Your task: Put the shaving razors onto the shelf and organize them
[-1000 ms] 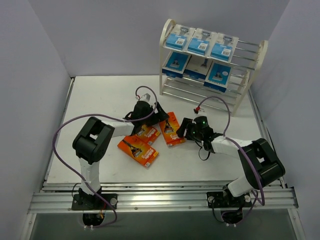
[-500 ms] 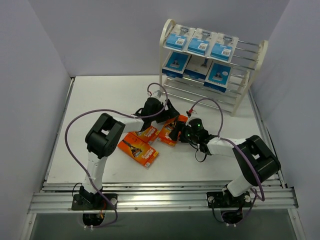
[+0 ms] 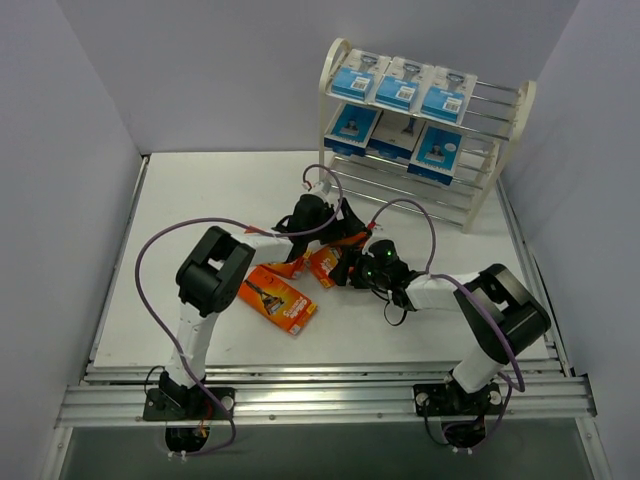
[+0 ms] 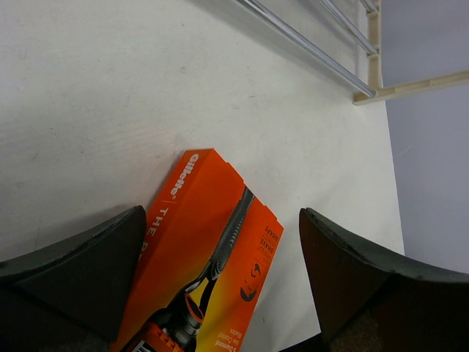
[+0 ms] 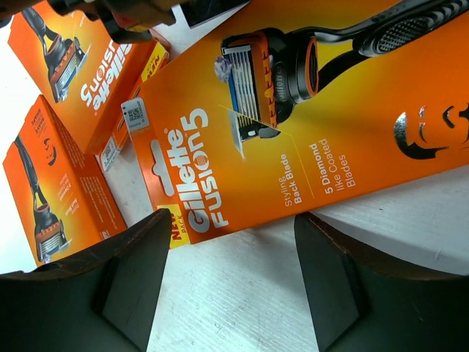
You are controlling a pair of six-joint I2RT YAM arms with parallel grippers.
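Three orange razor boxes lie mid-table. One box (image 3: 324,263) (image 4: 205,257) (image 5: 308,110) lies between my two grippers. My left gripper (image 3: 343,229) (image 4: 220,271) hangs over its far end, fingers (image 4: 80,271) spread wide on either side of it, not closed. My right gripper (image 3: 352,270) (image 5: 231,271) is open at the box's near long edge, with bare table between its fingers (image 5: 344,279). A second box (image 3: 279,301) (image 5: 51,191) and a third (image 3: 291,266) (image 5: 95,66) lie to the left. Blue razor packs (image 3: 398,85) fill two tiers of the cream shelf (image 3: 523,105).
The shelf's bottom tier of bare rods (image 3: 400,190) (image 4: 308,44) stands just beyond the boxes, its foot (image 4: 410,88) on the white table (image 3: 200,200). Grey walls close in on both sides. Purple cables loop above both arms.
My left gripper has swung right, over the orange box nearest the shelf. My right gripper has slid left up to that box, which has shifted a little to the left.
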